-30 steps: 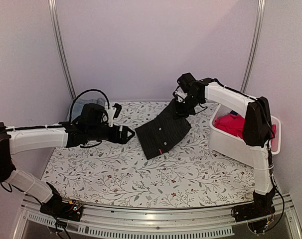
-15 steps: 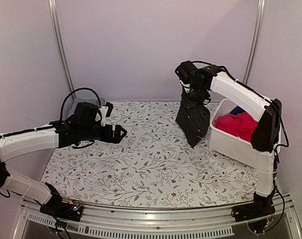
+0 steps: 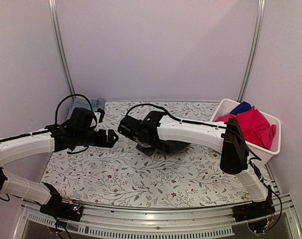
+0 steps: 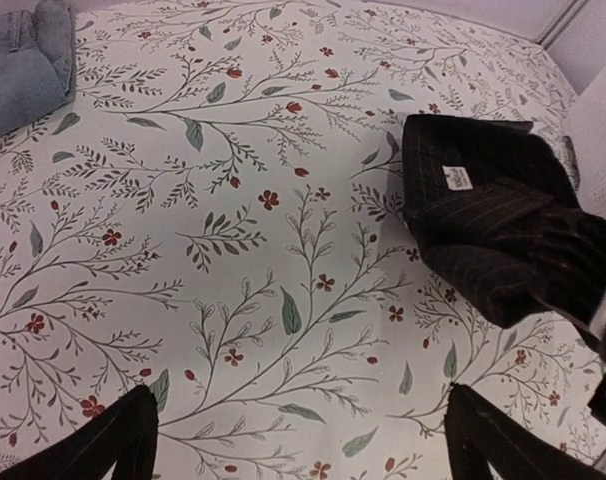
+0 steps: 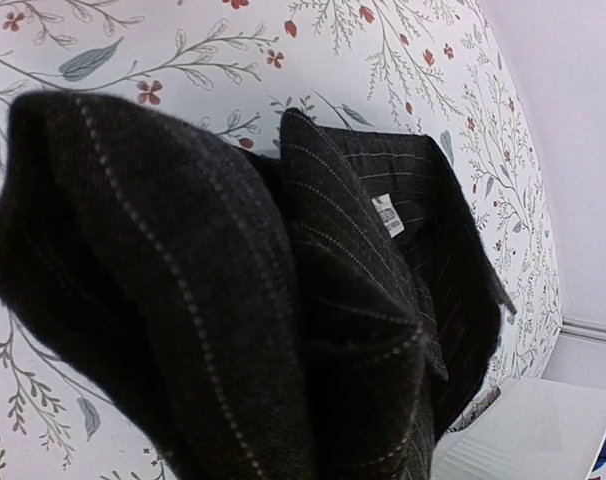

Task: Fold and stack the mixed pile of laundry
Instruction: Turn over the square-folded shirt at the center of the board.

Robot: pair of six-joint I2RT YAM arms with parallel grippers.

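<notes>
The black pinstriped shirt lies bunched on the floral table cover under my right arm, which reaches across to the left. My right gripper is shut on this shirt. In the right wrist view the shirt fills about half the frame and hides the fingers. My left gripper hovers just left of it, open and holding nothing. In the left wrist view the left gripper is over bare cover, with the shirt to its right. A folded light blue denim piece lies at the back left.
A white plastic bin stands at the right edge, holding bright red-pink cloth and royal blue cloth. A corner of the bin shows in the right wrist view. Walls close the table on three sides.
My right arm swung the black shirt from beside the bin, lifted, leftward and down to the middle of the table. My left gripper drew back slightly to the left.
</notes>
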